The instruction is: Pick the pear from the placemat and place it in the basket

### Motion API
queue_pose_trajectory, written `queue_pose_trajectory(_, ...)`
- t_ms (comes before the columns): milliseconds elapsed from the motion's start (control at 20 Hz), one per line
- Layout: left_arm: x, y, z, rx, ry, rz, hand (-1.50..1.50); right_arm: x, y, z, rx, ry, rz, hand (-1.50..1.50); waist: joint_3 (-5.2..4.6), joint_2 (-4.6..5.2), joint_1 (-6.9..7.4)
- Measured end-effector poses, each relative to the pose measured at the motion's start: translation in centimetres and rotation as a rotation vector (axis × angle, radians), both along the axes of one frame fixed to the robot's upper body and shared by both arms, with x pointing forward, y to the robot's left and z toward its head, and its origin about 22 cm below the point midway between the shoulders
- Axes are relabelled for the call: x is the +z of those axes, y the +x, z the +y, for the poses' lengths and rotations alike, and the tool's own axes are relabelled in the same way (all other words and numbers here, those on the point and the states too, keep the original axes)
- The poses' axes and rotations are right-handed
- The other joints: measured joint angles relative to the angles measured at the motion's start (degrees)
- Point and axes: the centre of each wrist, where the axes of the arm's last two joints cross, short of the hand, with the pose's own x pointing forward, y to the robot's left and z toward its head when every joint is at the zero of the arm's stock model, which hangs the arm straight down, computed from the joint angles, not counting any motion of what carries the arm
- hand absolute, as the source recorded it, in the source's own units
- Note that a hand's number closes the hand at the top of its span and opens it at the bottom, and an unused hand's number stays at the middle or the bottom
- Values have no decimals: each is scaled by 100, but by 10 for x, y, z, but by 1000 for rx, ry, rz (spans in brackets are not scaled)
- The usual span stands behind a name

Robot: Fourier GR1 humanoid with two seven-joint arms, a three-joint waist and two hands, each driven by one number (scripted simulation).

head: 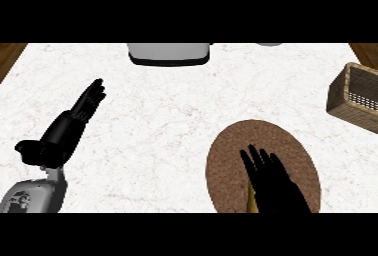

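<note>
A brown oval woven placemat (236, 145) lies on the white marble counter at the lower right. My right hand (273, 180) hovers over it with straight fingers pointing away from me. A sliver of yellow-brown (252, 202), which may be the pear, peeks out at the hand's left lower edge; the rest is hidden under the hand. The wicker basket (354, 97) stands at the right edge, partly cut off. My left hand (87, 104) rests open at the left, fingers up.
A grey appliance (168, 53) sits at the counter's far edge in the middle. Wooden strips show at both far corners. Bare marble spreads between the placemat and the basket.
</note>
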Motion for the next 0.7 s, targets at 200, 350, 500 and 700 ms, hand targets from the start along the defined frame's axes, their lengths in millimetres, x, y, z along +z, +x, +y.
queue_pose_trajectory(200,1,-2,0,-2,-6,4,0,-10,6,1,-20,-21,23,-150,-2,-2,3)
queue_pose_trajectory(350,0,-8,-2,3,1,3,0,-13,7,-2,-35,-31,36,-150,-5,-6,4)
queue_pose_trajectory(500,2,-4,1,2,-1,5,0,-23,13,-5,-43,-33,51,-150,-9,-10,3)
queue_pose_trajectory(700,0,0,1,1,-3,3,0,-31,18,-10,-37,-24,83,-150,-9,-10,2)
